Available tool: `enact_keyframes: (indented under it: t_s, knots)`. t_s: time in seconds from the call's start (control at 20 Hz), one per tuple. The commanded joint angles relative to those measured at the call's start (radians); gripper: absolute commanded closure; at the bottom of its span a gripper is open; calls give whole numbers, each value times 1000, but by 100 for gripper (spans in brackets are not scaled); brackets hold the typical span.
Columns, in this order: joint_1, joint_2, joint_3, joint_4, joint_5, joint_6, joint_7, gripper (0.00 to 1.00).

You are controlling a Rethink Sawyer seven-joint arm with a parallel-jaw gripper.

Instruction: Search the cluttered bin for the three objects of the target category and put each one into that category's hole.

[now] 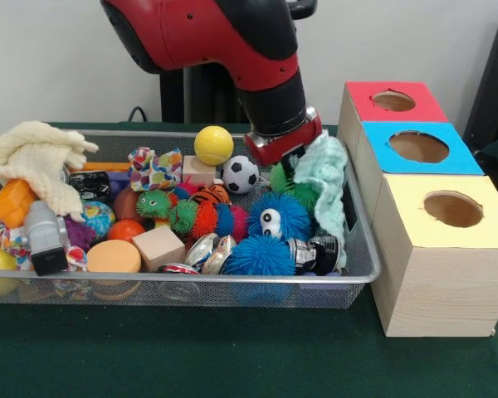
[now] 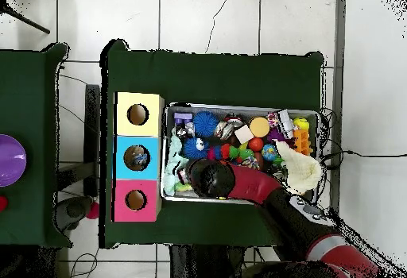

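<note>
The wire mesh bin is packed with toys on the green table; it also shows in the overhead view. My gripper reaches down into the bin's far right corner, beside the pale blue knitted cloth. Its lower part is hidden behind spiky balls and the cloth. In the overhead view the arm's wrist covers it. Two shiny crushed drink cans lie at the bin's front edge, one near the middle and one to the right.
Three wooden boxes with holes stand right of the bin: red top, blue top, yellow top. A cream cloth, yellow ball, soccer ball, blue spiky balls and a wooden cube fill the bin.
</note>
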Motion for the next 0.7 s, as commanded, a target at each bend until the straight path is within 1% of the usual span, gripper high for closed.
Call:
enact_keyframes:
  t_s: [0.05, 0.2, 0.25, 0.35, 0.45, 0.5, 0.55, 0.6, 0.65, 0.7]
  knots:
    - [53, 56, -139, -210, -156, -135, 88, 0]
    - [79, 57, -164, -219, -181, -170, 98, 0]
    - [81, 58, -169, -217, -191, -206, 109, 0]
    - [55, 47, -121, -209, -236, -202, 51, 0]
    - [53, -1, -111, -200, -260, -136, 4, 0]
    - [32, -23, -89, -177, -253, -128, 7, 0]
    - [-10, -59, -49, -132, -222, -100, 24, 0]
    - [-23, -86, -37, -110, -217, -84, 29, 0]
    - [-20, -140, -45, -92, -209, -22, 15, 0]
    - [-17, -170, -47, -89, -212, 13, -5, 0]
